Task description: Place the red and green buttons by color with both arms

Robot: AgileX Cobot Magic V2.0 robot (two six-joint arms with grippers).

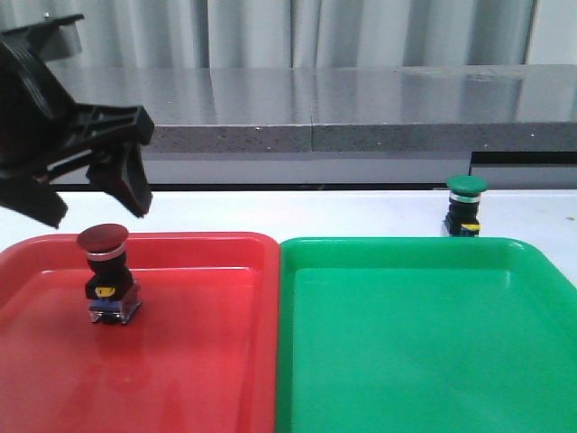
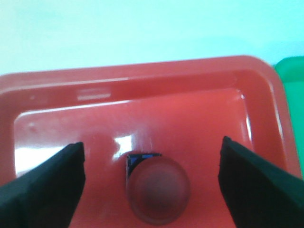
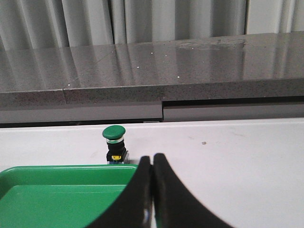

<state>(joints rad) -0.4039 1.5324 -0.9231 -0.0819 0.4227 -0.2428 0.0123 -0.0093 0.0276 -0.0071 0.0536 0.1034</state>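
Red button (image 1: 106, 273) stands inside the red tray (image 1: 207, 343), colour matched; left gripper (image 1: 95, 198) hangs above, spread wide and empty. Green button (image 1: 465, 207) sits on the table (outside the green tray (image 1: 424, 361)); right gripper (image 3: 152, 190) closed, empty.

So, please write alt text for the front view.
A red button stands upright in a red tray, below the open left gripper. A green button stands on the white table behind the green tray.

Grey counter (image 1: 361, 104) behind white table (image 1: 361, 216); curtain (image 3: 142, 21) beyond.
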